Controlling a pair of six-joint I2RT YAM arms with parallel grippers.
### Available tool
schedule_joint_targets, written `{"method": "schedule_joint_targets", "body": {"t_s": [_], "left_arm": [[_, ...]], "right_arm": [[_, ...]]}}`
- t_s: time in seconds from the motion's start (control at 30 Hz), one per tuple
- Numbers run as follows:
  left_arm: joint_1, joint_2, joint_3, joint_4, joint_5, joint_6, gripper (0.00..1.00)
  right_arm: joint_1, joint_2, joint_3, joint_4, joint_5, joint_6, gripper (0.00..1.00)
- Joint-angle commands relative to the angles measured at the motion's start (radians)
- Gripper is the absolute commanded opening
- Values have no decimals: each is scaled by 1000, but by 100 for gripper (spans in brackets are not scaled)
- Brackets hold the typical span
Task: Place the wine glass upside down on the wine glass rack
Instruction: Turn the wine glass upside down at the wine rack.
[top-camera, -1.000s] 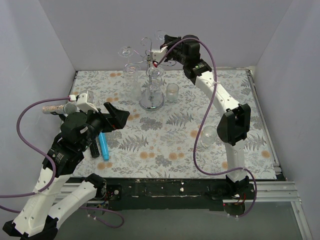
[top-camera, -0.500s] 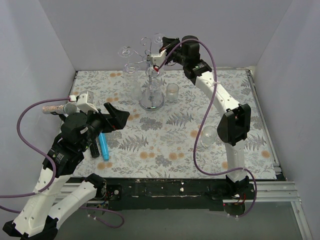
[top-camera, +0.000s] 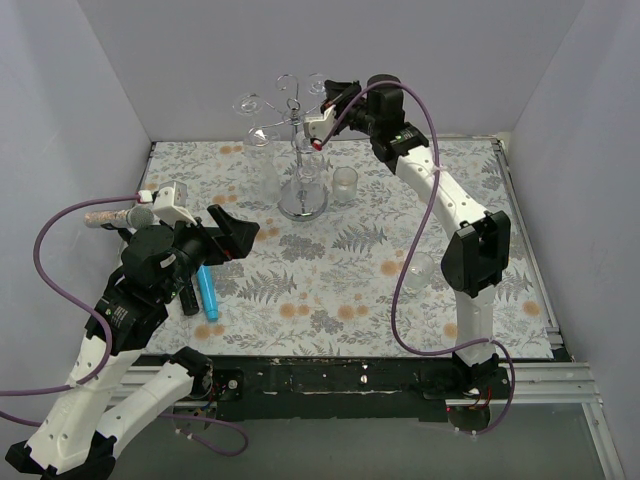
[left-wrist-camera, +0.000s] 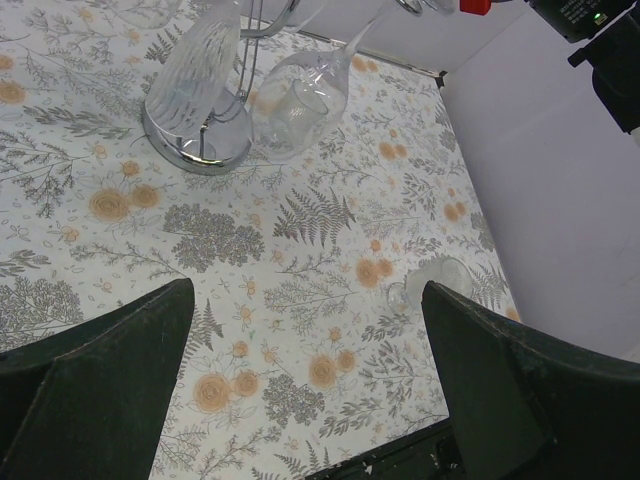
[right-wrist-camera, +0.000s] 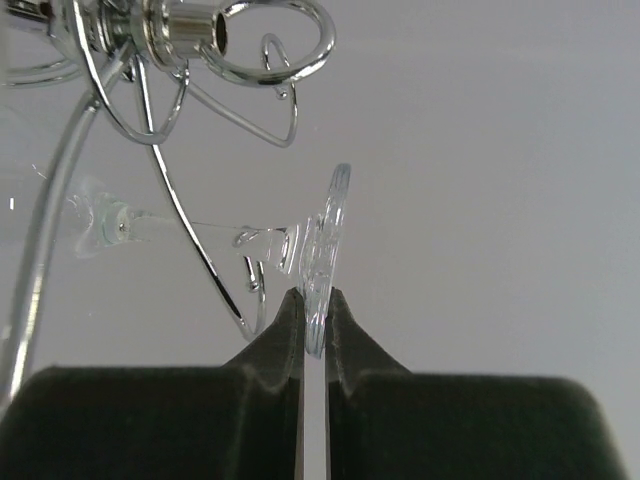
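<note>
Wine glass (left-wrist-camera: 300, 95) is hanging bowl-down just beside the pole of the wine glass rack (top-camera: 292, 95), its foot pinched edge-on between the fingers of the right gripper (right-wrist-camera: 315, 305). Over the last second that gripper has been sliding lower in the top view. The foot is probably not hooked yet. Meanwhile the left gripper (left-wrist-camera: 310, 380) is idling, spread wide.

Right gripper (right-wrist-camera: 314, 320), pinching the foot of the wine glass (left-wrist-camera: 300, 100), has shifted lower in the top view, closer to the wine glass rack (left-wrist-camera: 200, 150) pole; its elbow has swung rightward
</note>
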Motion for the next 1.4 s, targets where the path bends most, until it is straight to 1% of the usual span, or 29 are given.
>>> {"method": "schedule_joint_targets", "body": {"t_s": [0.0, 0.47, 0.67, 1.37], "left_arm": [[-2, 1, -4, 12, -5, 4, 98], [-2, -5, -14, 12, -5, -3, 98], [-2, -7, -14, 11, -3, -3, 98], [-2, -12, -16, 6, -7, -8, 98]], "right_arm": [[22, -82, 7, 67, -74, 13, 1], [-7, -74, 42, 83, -42, 76, 1], [-23, -51, 83, 87, -33, 108, 1], [-52, 9, 154, 92, -22, 128, 1]]}}
